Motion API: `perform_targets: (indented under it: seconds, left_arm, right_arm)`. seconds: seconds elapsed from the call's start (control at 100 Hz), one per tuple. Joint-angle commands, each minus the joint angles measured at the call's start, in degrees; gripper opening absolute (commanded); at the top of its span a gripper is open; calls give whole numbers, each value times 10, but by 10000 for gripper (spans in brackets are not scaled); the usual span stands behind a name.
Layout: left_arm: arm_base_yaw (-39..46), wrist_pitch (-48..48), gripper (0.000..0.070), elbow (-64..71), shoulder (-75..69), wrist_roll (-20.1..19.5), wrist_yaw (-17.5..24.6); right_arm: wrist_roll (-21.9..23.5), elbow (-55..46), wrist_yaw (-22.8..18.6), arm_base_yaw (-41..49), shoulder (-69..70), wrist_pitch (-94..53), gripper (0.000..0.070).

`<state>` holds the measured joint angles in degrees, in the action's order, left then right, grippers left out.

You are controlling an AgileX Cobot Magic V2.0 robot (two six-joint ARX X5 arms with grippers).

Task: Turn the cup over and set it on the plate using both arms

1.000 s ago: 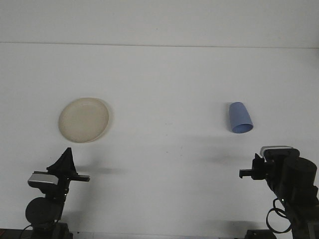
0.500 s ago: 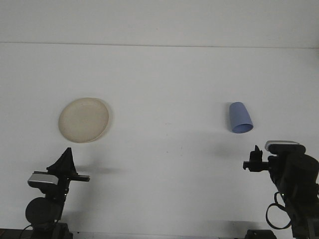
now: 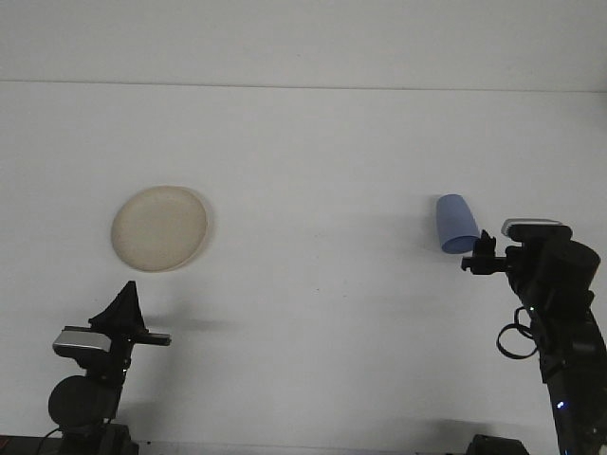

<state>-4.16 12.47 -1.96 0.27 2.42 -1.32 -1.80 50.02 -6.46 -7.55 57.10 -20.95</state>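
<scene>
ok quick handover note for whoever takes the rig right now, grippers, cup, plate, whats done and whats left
Left gripper: parked low at the near left, holding nothing.
Right gripper: raised beside the blue cup, no grasp visible.
Blue cup: lying on its side on the table's right half.
Cream plate: bare, on the left half.
Done: nothing beyond the right arm's approach.
Left: grasp the cup, flip it, hand it across, set it on the plate.

A white table point(image 3: 313, 313) (plain, matte) meets a pale wall point(image 3: 303, 38) behind.

Left gripper point(image 3: 133, 318) low near base; right gripper point(image 3: 482, 254) raised forward, fingers perhaps apart.
</scene>
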Motion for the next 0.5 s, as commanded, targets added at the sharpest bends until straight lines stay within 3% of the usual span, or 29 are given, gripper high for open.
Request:
perform_targets:
  seconds: [0.0,0.49]
  left_arm:
    - [0,7,12,11,-1,-4,0]
    - [0,7,12,11,-1,-4,0]
  right_arm:
    - [-11,-7,-15,-11,19,31,467]
    - [-19,-179,-88,-60,113,320,466]
